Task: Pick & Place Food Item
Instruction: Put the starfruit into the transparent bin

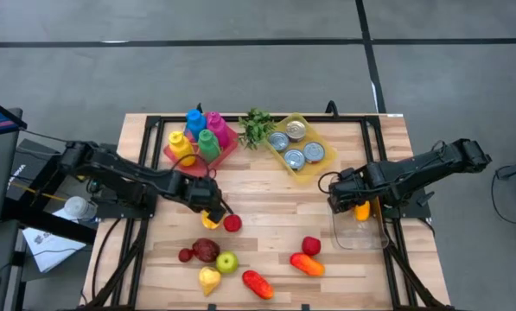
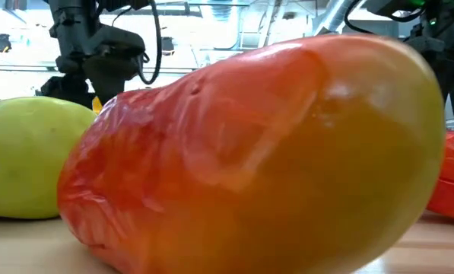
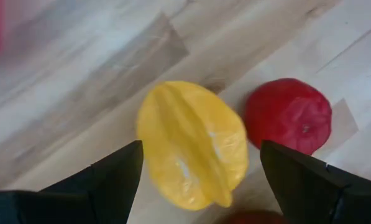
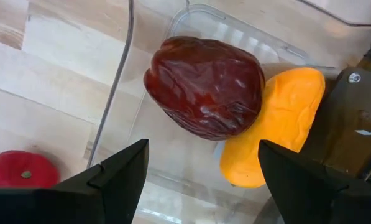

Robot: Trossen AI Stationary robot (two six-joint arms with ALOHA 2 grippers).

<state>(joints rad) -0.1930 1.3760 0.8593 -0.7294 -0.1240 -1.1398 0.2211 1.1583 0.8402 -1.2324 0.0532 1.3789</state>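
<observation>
A yellow ribbed fruit [image 3: 191, 143] lies on the wooden table beside a red round fruit [image 3: 289, 115]. My left gripper [image 1: 209, 214] [image 3: 201, 180] hangs open just above the yellow fruit, one finger on either side of it and clear of it. At the right stands a clear plastic container [image 1: 359, 231] [image 4: 191, 25]. On its floor lie a dark red fruit [image 4: 204, 87] and an orange one [image 4: 275, 130] [image 1: 361, 210]. My right gripper [image 1: 354, 200] [image 4: 204, 180] is open above them, pointing down, with nothing between its fingers.
More food lies near the front edge: a red-and-yellow fruit [image 1: 258, 283] [image 2: 249, 152], a green apple [image 1: 227, 261] [image 2: 29, 152], a yellow piece [image 1: 209, 278], dark red pieces [image 1: 204, 250], red ones [image 1: 309, 256]. Coloured bottles on a red tray [image 1: 200, 138], greens [image 1: 256, 126] and a tray of cans [image 1: 297, 145] stand at the back.
</observation>
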